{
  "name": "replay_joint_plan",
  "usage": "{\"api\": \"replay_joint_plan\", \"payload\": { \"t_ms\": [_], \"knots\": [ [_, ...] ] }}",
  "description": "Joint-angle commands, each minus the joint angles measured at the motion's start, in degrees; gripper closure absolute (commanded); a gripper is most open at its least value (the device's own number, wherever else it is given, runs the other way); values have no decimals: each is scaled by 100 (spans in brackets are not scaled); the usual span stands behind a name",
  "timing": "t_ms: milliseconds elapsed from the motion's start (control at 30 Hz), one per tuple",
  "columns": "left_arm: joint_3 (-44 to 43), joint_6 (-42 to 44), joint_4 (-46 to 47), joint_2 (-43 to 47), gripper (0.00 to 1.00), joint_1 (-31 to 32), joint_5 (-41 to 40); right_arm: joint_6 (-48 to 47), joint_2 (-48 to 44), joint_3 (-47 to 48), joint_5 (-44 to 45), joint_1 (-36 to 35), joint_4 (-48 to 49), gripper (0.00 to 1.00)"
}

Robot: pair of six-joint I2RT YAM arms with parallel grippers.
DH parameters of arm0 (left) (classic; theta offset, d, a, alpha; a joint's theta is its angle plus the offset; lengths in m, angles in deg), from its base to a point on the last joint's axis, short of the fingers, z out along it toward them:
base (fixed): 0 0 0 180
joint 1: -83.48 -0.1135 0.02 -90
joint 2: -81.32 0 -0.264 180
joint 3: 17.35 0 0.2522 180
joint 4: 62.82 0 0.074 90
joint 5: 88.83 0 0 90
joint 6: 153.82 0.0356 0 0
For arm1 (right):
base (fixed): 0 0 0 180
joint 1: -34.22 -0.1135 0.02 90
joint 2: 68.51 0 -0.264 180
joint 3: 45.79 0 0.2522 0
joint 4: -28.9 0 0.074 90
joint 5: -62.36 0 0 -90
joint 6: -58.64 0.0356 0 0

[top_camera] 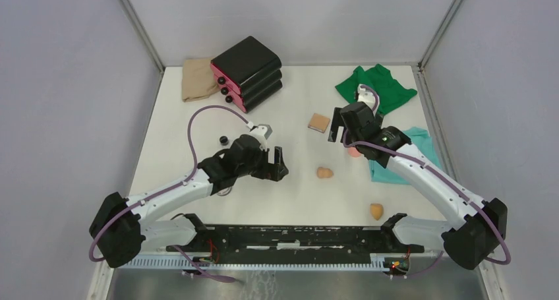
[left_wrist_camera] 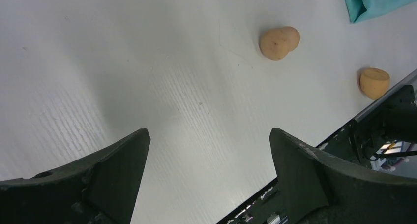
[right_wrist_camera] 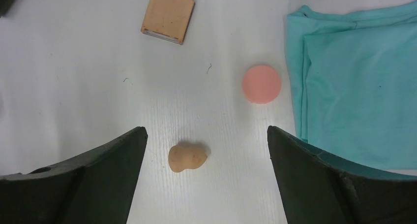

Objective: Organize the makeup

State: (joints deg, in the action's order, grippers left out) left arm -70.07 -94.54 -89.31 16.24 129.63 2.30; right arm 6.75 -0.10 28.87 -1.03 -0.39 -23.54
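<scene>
Tan sponge (right_wrist_camera: 187,157) lies loose on table (right_wrist_camera: 74,61), ahead of right gripper (right_wrist_camera: 206,133), wide open, empty; left gripper (left_wrist_camera: 209,134) likewise. Advise: centre right's jaws over sponge, descend, squeeze gently; probably soft, may roll.

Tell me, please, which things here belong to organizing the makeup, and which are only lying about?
Makeup:
- middle sponge
- near sponge
- square pad
- pink disc
- black jar

Lying about:
- beige cloth
- green cloth
- teal cloth
- drawer box
</scene>
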Motion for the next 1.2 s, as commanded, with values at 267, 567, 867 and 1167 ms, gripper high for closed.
{"api": "replay_joint_plan", "payload": {
  "t_ms": [267, 567, 867, 1167],
  "knots": [
    [-425, -101, 159, -14, 1, 39, -232, 38, -169, 164, 194, -4, 21, 0],
    [-1916, 640, -1023, -365, 1, -500, -537, -177, -162, 228, -6, -4, 98, 0],
    [-3433, 356, -954, -1055, 1, -3092, 326, -175, -178, 213, -68, -2, 19, 0],
    [-5458, -187, -1187, -2980, 1, -4580, 255, -434, -31, 401, -460, -3, -163, 0]
  ]
}}
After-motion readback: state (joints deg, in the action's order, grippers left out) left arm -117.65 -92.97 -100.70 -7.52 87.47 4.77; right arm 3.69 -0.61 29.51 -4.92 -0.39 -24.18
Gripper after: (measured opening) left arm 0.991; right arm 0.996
